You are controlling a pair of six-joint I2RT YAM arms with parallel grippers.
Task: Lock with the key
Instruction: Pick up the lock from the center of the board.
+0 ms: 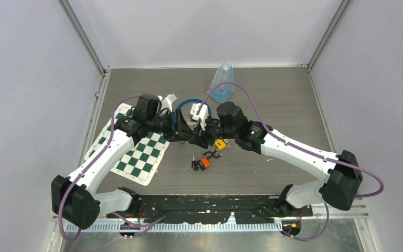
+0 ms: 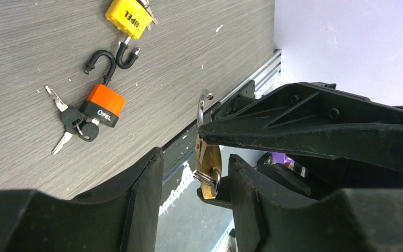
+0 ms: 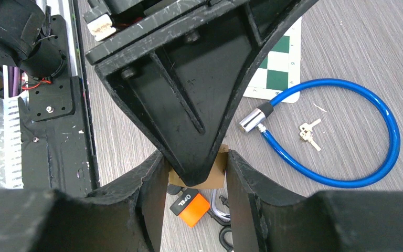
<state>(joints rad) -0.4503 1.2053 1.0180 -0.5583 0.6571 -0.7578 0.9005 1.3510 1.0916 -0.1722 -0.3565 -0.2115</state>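
Note:
My right gripper [image 1: 200,137] [image 3: 195,157] is shut on a small brass padlock [image 3: 221,167], held above the table with its silver shackle [image 2: 202,105] up. In the left wrist view the brass padlock [image 2: 210,155] sits clamped between the right gripper's black fingers [image 2: 304,126]. A key ring [image 2: 205,176] hangs from its keyhole; the key itself is hidden. My left gripper [image 1: 186,135] [image 2: 194,157] is open, with its jaws on either side of the padlock's key end and the ring close to the right-hand jaw.
An orange padlock [image 1: 205,163] [image 2: 104,105] with an open shackle and black-headed keys [image 2: 76,123] lies on the table below the grippers. There are also a yellow padlock [image 1: 220,143], a blue cable lock [image 3: 346,178] with small keys [image 3: 309,132], a chessboard mat [image 1: 136,152] and a bottle [image 1: 222,84] at the back.

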